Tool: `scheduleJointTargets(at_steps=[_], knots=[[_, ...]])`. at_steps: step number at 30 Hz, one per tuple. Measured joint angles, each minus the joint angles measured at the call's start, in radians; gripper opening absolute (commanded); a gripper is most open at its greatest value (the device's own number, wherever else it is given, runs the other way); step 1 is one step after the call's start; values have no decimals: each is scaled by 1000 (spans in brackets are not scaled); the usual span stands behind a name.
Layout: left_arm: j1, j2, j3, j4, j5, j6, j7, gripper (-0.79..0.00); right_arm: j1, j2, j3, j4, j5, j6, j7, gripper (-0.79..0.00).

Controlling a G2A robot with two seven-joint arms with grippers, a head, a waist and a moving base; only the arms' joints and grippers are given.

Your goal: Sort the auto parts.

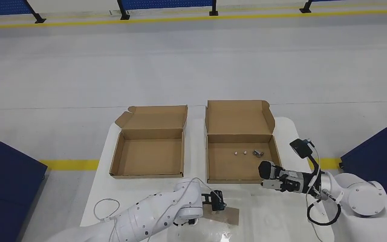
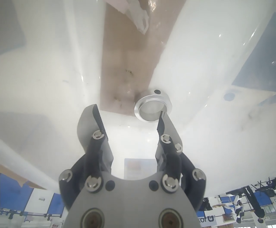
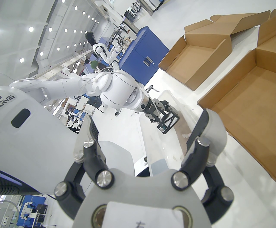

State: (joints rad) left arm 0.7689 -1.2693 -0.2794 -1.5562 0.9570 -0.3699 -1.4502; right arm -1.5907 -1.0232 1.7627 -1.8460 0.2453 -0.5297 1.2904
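Note:
A silver metal ring [image 2: 153, 104] lies on the white table at the edge of a brown sheet [image 2: 125, 64]. My left gripper [image 2: 128, 111] is open just above the table, and one fingertip [image 2: 161, 121] overlaps the ring's rim while the other stands clear to the side. From above, this gripper [image 1: 216, 201] sits over the brown sheet [image 1: 225, 214] near the table's front. My right gripper [image 3: 147, 121] is open with nothing between its fingers. It hangs by the front right corner of the right cardboard box [image 1: 239, 175], where three small parts [image 1: 245, 153] lie inside.
The left cardboard box [image 1: 148, 156] stands open with a bare floor, its flap folded back. A crumpled scrap of clear plastic [image 2: 140, 19] lies on the brown sheet. A glare of light shows at the table's front edge. Blue cabinets [image 1: 18, 175] flank the table.

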Motion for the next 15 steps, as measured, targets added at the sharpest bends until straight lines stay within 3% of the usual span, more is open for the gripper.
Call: scheduleJointTargets(at_steps=[15], knots=[[0,-10,11,39,7,-17,17,-508,0,0,0,0,0,0,0,0]])
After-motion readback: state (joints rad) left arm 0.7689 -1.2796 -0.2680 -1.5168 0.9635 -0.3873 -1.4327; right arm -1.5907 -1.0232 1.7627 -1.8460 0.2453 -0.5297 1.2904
